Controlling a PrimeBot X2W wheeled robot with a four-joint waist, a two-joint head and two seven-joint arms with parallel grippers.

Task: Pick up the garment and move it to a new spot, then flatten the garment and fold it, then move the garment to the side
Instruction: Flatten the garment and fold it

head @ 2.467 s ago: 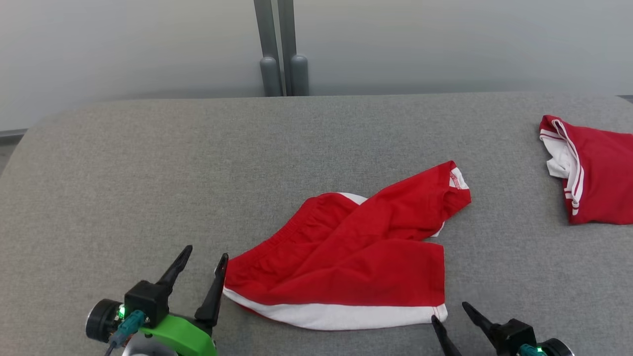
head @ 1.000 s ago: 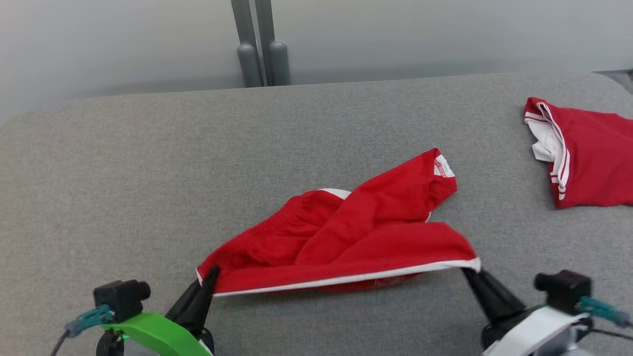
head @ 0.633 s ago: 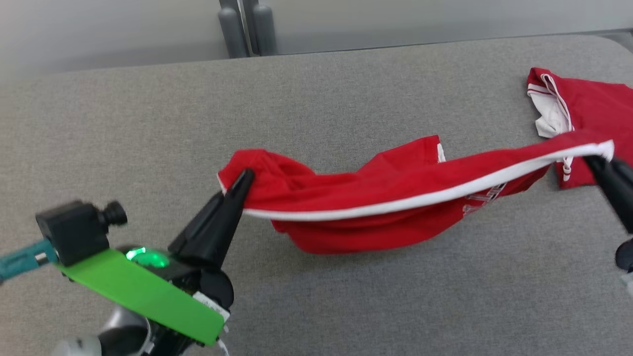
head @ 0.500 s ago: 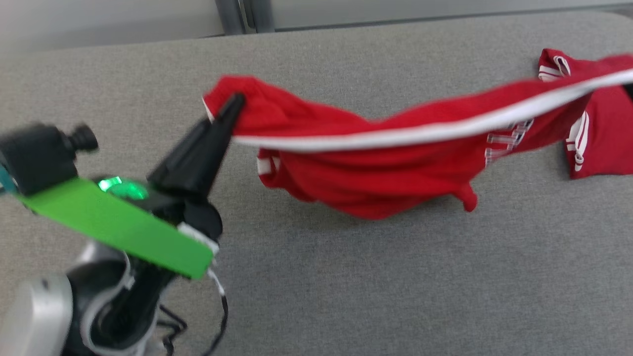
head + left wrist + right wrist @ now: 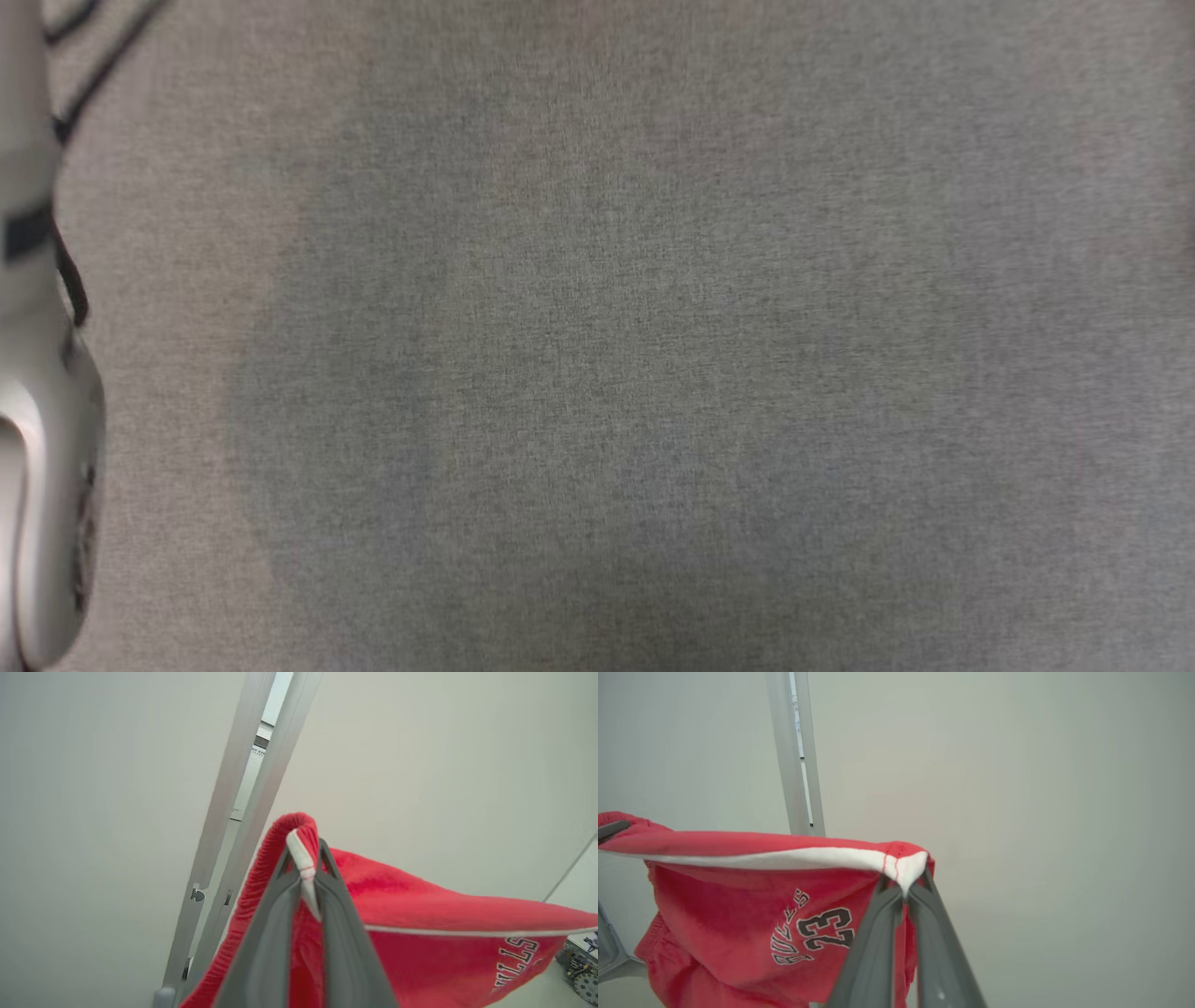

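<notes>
In the air before the pale wall (image 5: 1017, 788), I see the red basketball shorts (image 5: 728, 896) hanging stretched between my two pincers. My left gripper (image 5: 303, 858) is clamped on a white-trimmed corner beside the ribbed waistband. My right gripper (image 5: 903, 884) pinches the other white corner. The "23" print faces my right wrist camera. Below, the head view gives me grey upholstery (image 5: 653, 280) and a pale forearm (image 5: 42, 420).

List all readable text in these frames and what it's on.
"23": black numerals on the red fabric shorts with white trim, right wrist view.
"BULLS": arched above that number, creased; left wrist view catches "LLS".
White panel between the grey metal posts: print too small to read.
</notes>
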